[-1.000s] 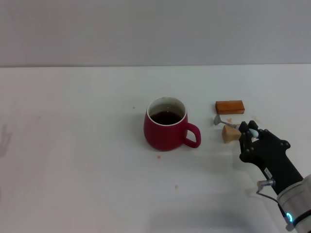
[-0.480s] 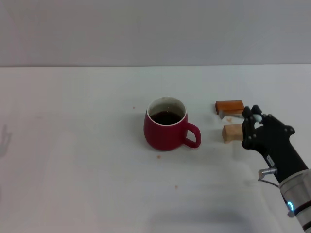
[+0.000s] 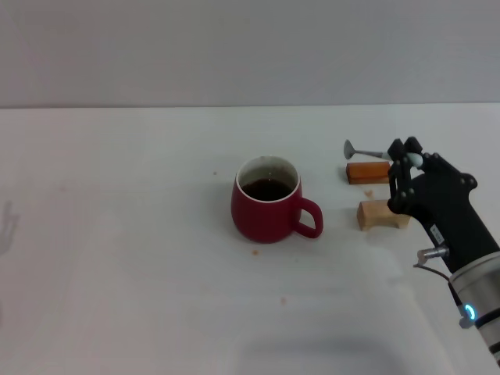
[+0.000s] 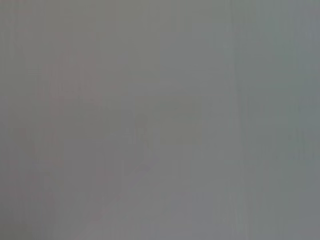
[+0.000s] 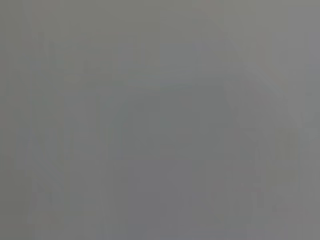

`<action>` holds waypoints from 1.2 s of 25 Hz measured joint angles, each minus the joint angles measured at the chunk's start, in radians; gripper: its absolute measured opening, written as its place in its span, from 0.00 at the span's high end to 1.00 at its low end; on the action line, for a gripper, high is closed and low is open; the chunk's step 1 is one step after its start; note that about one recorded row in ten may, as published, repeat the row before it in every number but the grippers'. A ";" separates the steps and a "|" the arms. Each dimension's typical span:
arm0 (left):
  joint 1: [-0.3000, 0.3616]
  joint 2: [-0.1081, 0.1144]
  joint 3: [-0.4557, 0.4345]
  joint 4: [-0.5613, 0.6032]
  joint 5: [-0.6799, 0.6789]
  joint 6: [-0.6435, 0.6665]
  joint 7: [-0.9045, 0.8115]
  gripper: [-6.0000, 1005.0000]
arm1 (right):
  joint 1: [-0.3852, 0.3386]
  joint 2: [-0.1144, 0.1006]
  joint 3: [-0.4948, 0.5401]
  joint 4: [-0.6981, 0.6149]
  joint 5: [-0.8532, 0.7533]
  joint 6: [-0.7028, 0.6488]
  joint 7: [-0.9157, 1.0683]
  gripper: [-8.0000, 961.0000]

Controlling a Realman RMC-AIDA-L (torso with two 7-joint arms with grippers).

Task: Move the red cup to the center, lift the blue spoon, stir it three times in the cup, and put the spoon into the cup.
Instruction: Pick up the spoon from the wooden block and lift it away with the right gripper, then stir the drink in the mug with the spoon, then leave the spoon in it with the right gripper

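The red cup (image 3: 268,201) stands near the middle of the white table, handle toward the right, with dark liquid inside. My right gripper (image 3: 408,160) is shut on the pale handle of the blue spoon (image 3: 362,148) and holds it in the air, above the blocks, to the right of the cup. The spoon's grey bowl points left toward the cup. The left gripper is out of view. Both wrist views show only plain grey.
An orange-brown block (image 3: 368,172) and a tan wooden block (image 3: 380,214) lie on the white table (image 3: 125,258) right of the cup, under and beside the right gripper. A few small crumbs dot the table in front of the cup.
My right gripper has risen and moved back with the spoon, lifting it off the tan block to above the orange-brown block. The cup has not moved.
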 joint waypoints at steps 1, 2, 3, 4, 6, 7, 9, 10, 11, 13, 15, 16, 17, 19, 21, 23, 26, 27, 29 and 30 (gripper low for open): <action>0.000 0.000 0.000 0.000 0.000 0.000 0.000 0.16 | -0.002 -0.011 0.000 0.027 -0.003 0.004 0.000 0.85; 0.000 0.000 0.000 0.000 0.000 -0.001 0.000 0.16 | -0.005 -0.023 -0.001 0.054 -0.009 0.008 -0.001 0.85; 0.000 0.000 0.000 0.000 0.000 -0.002 0.000 0.16 | -0.008 -0.030 -0.002 0.075 -0.019 0.011 -0.005 0.85; 0.000 0.000 0.000 0.000 -0.001 -0.003 0.000 0.16 | -0.019 -0.039 0.000 0.119 -0.042 0.012 -0.026 0.85; -0.001 -0.001 0.000 0.000 0.000 -0.004 0.000 0.16 | -0.027 -0.042 0.002 0.150 -0.051 0.019 -0.056 0.85; -0.001 -0.001 0.000 0.000 0.000 -0.005 0.000 0.16 | -0.034 -0.045 0.005 0.181 -0.054 0.030 -0.084 0.85; -0.001 -0.001 0.001 -0.001 0.001 -0.006 0.000 0.16 | -0.043 -0.052 0.011 0.237 -0.054 0.070 -0.130 0.85; -0.001 -0.001 0.001 -0.002 0.001 -0.006 0.000 0.16 | -0.046 -0.056 0.015 0.261 -0.055 0.095 -0.146 0.85; -0.001 -0.001 0.001 -0.002 0.002 -0.006 0.000 0.16 | -0.047 -0.058 0.018 0.279 -0.060 0.114 -0.152 0.85; -0.001 -0.001 0.002 -0.002 0.002 -0.005 0.000 0.16 | -0.051 -0.059 0.022 0.301 -0.074 0.141 -0.156 0.85; 0.000 -0.001 0.002 -0.003 0.002 -0.005 0.000 0.16 | -0.057 -0.057 0.025 0.320 -0.089 0.162 -0.156 0.85; 0.000 -0.001 0.002 -0.004 0.001 -0.005 0.000 0.16 | -0.060 -0.056 0.026 0.330 -0.094 0.172 -0.156 0.85; 0.000 -0.001 0.002 -0.004 0.000 -0.006 0.000 0.16 | -0.063 -0.056 0.027 0.341 -0.099 0.185 -0.156 0.85; -0.001 -0.002 0.002 -0.003 0.000 -0.006 0.000 0.16 | -0.068 -0.054 0.027 0.355 -0.113 0.205 -0.157 0.85; -0.001 -0.002 0.002 -0.002 0.000 -0.006 0.000 0.16 | -0.070 -0.050 0.027 0.361 -0.120 0.220 -0.157 0.85; -0.002 -0.003 0.002 -0.001 -0.001 -0.006 0.000 0.16 | -0.070 -0.048 0.032 0.368 -0.121 0.243 -0.157 0.85; -0.001 -0.003 0.002 -0.002 -0.001 -0.006 0.000 0.16 | -0.073 -0.041 0.035 0.372 -0.122 0.270 -0.157 0.85; -0.001 -0.003 0.002 -0.002 -0.002 -0.006 0.000 0.16 | -0.076 -0.039 0.035 0.372 -0.123 0.275 -0.157 0.85; -0.001 -0.003 0.001 -0.002 -0.002 -0.006 0.000 0.16 | -0.084 -0.034 0.037 0.372 -0.127 0.284 -0.158 0.85; -0.001 -0.003 0.001 -0.002 -0.002 -0.006 0.000 0.16 | -0.087 -0.032 0.038 0.372 -0.129 0.290 -0.158 0.85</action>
